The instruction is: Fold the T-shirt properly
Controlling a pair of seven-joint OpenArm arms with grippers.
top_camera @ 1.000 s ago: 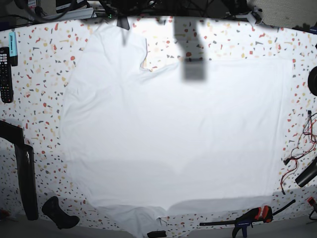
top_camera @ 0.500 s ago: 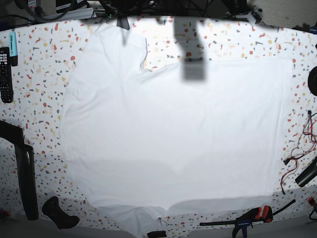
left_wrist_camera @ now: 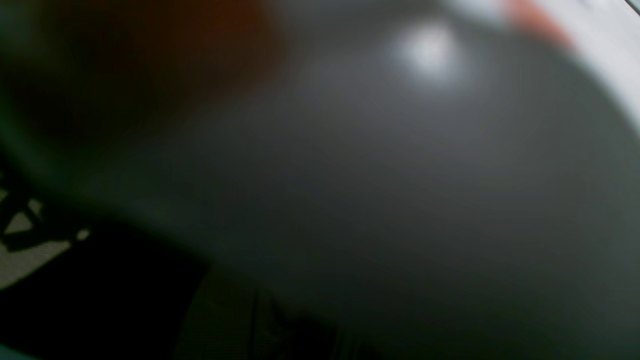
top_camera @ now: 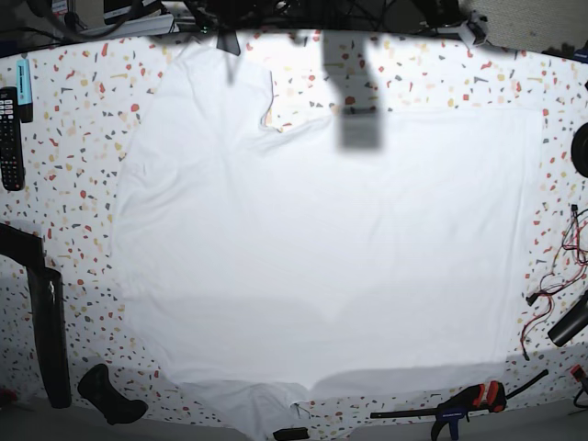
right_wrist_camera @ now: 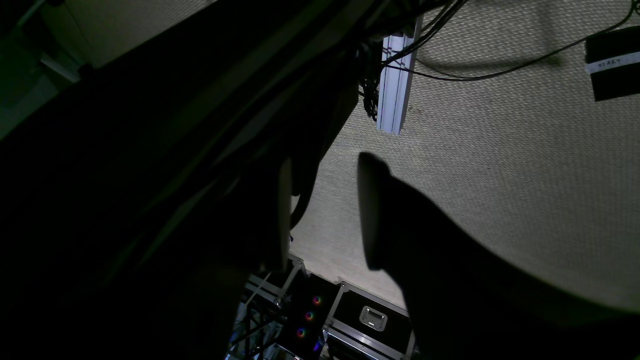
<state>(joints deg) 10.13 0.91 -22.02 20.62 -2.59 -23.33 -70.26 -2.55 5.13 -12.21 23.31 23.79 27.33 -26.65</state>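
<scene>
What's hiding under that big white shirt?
The big white cloth T-shirt lies spread flat on the white speckled terrazzo tabletop, which shows all around it. Anything beneath the cloth is covered.

We count one T-shirt [top_camera: 322, 248] spread on one speckled desk [top_camera: 83, 119]. At the desk's left edge lies one black remote control [top_camera: 9, 138], with one slim turquoise-labelled item [top_camera: 24, 87] beside it. Along the near edge we see one bar clamp [top_camera: 464, 402] with an orange and black handle. At the right edge sits one bundle of red and black wires [top_camera: 551, 276]. In the right wrist view, one tool [right_wrist_camera: 325, 210] shows two dark fingers [right_wrist_camera: 372, 215].
</scene>
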